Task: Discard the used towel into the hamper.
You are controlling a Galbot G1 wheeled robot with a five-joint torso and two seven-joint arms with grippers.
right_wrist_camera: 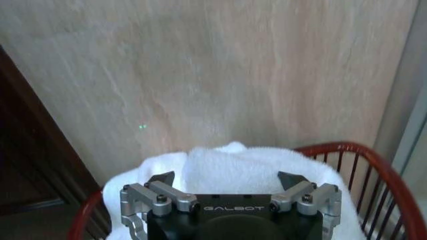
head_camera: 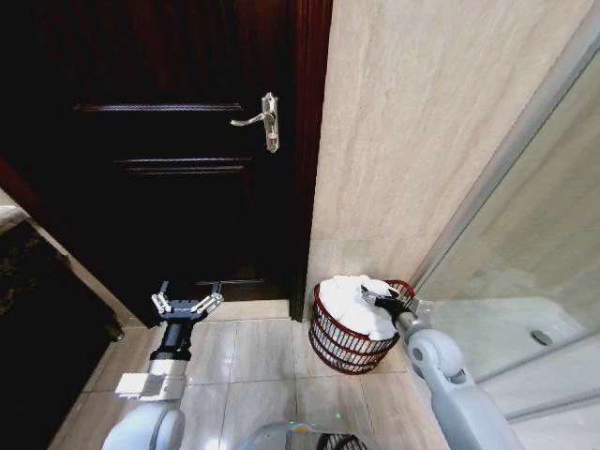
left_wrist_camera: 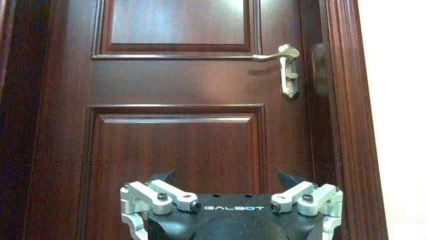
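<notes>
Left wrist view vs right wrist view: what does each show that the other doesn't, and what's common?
Left wrist: the dark wooden door with its metal handle, seen past the left gripper. Right wrist: the white towel lying in the red hamper against the beige wall, below the right gripper. Shared: each gripper's jaws are open and hold nothing.

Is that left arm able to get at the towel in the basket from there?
Probably not as it stands: the left gripper hangs open facing the door, while the towel lies in the hamper under the right gripper.
</notes>
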